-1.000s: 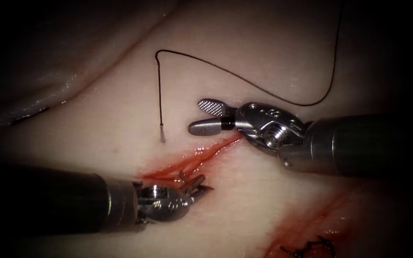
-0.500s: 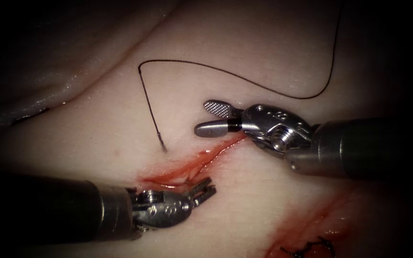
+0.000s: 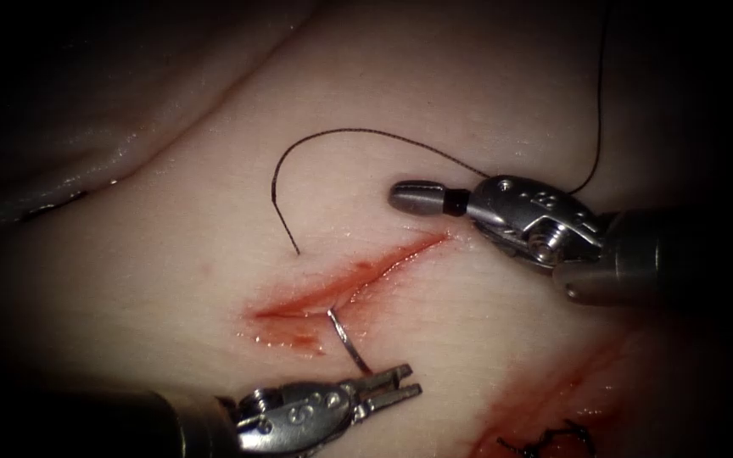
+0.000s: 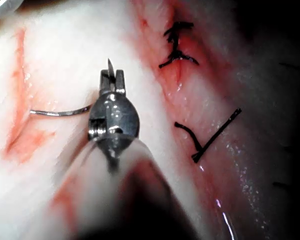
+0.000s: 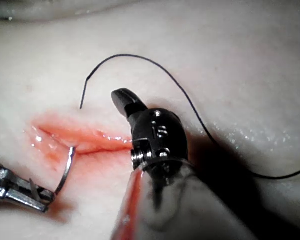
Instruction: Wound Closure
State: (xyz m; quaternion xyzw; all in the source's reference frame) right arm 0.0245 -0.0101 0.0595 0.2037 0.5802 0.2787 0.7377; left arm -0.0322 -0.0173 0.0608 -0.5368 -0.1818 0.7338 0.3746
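Dark stitches (image 4: 179,47) close a second, red-stained cut (image 3: 545,399).

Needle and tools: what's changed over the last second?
The left tool, shut on the needle near its tip, has drawn back from the cut, pulling most of the curve out; the tail end is still in the tissue. The thread got dragged toward the cut. The right tool closed, holding nothing, and shifted slightly right. The old stitches are unchanged.

My endoscope light pools on the tissue (image 3: 434,110) around the cut (image 3: 349,284); beyond it darkness closes in, wet glare glinting.
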